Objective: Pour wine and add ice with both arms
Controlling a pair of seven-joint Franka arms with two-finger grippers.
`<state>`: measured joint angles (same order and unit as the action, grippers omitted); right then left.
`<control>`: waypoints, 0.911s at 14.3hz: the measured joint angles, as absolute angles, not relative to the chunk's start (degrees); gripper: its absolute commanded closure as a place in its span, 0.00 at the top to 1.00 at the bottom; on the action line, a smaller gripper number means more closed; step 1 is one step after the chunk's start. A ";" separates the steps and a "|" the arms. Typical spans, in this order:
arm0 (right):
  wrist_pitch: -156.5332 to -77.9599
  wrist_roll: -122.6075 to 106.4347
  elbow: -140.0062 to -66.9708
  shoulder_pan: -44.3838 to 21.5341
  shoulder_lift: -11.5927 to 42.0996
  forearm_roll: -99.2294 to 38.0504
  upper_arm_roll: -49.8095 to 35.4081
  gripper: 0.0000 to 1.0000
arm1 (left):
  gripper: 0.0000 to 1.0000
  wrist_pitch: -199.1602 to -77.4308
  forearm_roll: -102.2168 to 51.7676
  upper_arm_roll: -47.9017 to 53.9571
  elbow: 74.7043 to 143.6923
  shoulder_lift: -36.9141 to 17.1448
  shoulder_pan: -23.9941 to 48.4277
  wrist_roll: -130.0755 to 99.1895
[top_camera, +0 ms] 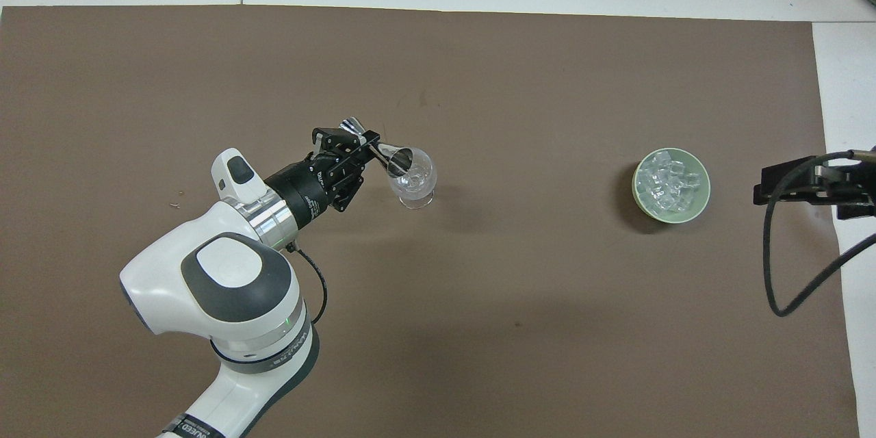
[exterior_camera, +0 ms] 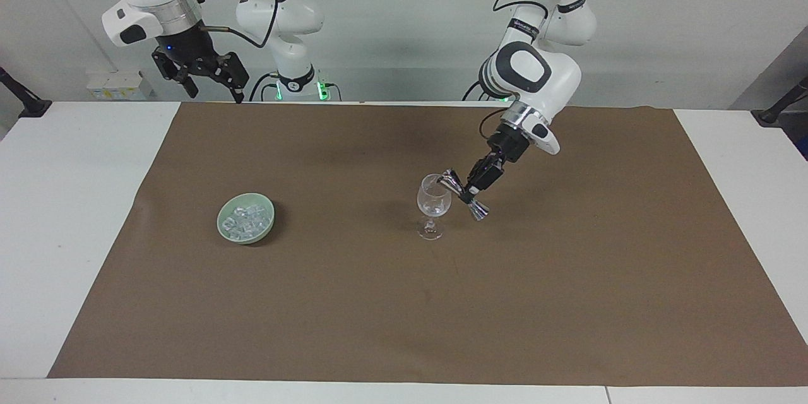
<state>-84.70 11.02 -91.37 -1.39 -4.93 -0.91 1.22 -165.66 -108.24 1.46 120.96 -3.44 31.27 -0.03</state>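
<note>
we see the left gripper with its jaws clamped on the waist of a steel jigger, tipped so one cup rests over the rim of the wine glass standing mid-bench on the brown mat. the ice sits in a green bowl toward the right arm's end. the right gripper waits, raised over the mat's right side, jaws apart.

Left gripper clamped, angled down; right gripper apparently open, waiting.
</note>
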 measured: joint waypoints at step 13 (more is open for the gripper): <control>-84.70 11.02 -91.37 -1.39 -4.93 -0.91 1.22 1.00 | 0.00 -167.89 -108.23 1.46 120.09 -3.44 31.76 9.56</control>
